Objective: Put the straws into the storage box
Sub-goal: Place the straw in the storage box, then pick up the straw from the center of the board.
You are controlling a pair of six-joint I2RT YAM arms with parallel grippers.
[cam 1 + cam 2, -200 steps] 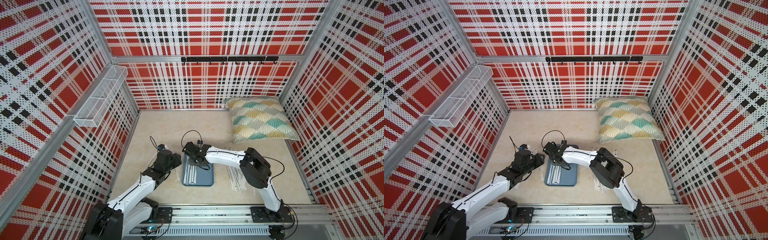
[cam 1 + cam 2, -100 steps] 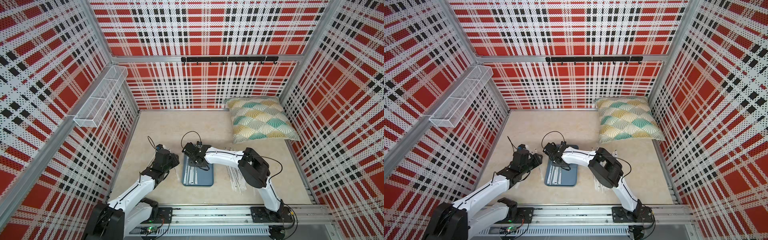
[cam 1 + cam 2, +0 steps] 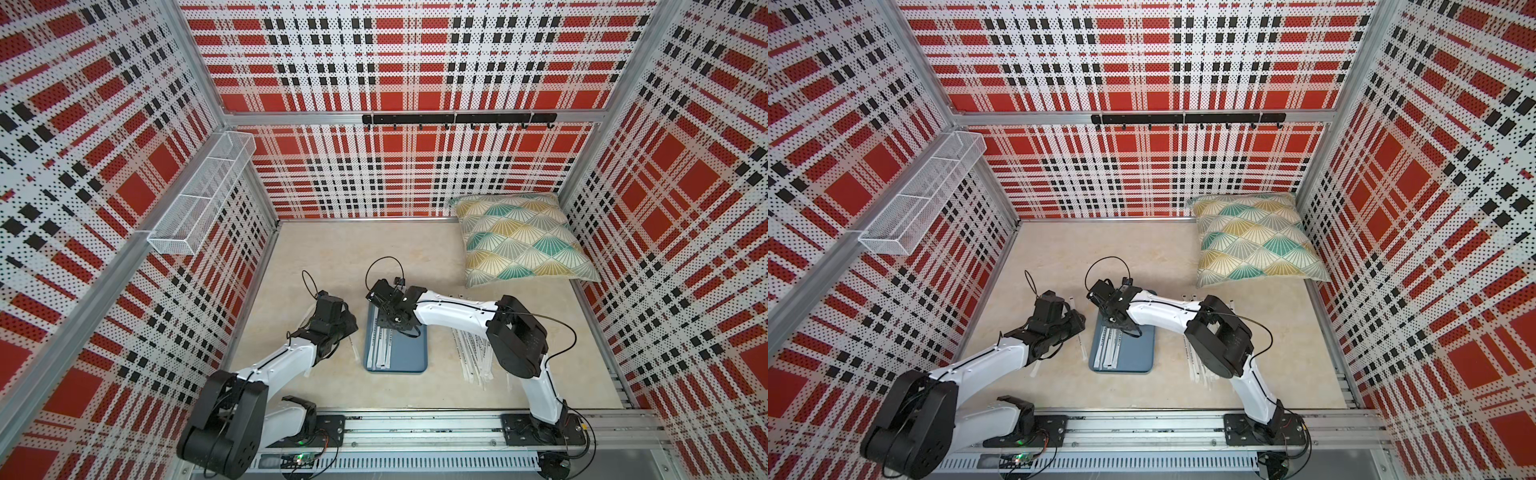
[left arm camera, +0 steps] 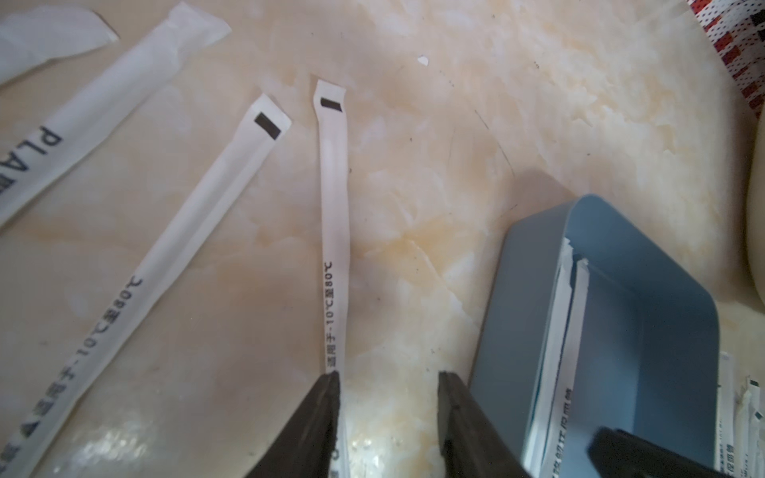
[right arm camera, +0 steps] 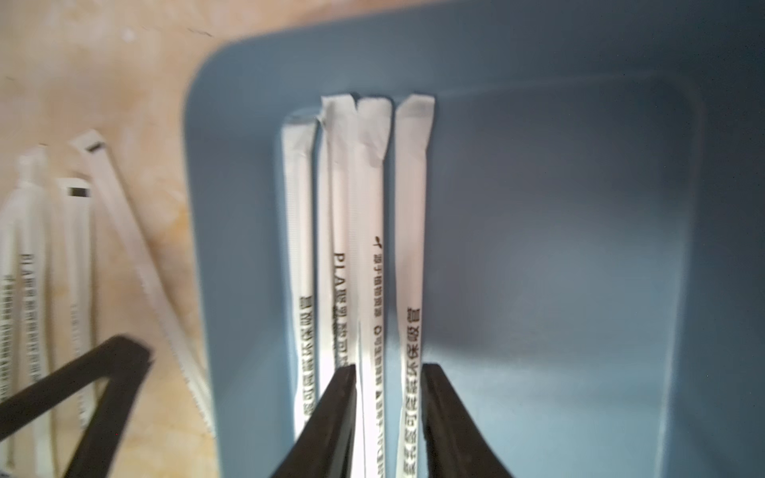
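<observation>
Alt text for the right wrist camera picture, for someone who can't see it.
Several paper-wrapped straws lie side by side in a blue tray, with the right claw open astride two of them. More straws lie on the table beside it.

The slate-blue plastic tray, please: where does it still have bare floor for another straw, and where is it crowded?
Bare: the slate-blue tray's floor between the white paper-wrapped straws inside it and its long wall nearer the right arm's base. Crowded: the strip along the opposite wall, where the open right gripper straddles two straws.

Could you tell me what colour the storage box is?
The storage box is slate blue; right wrist view.
</observation>
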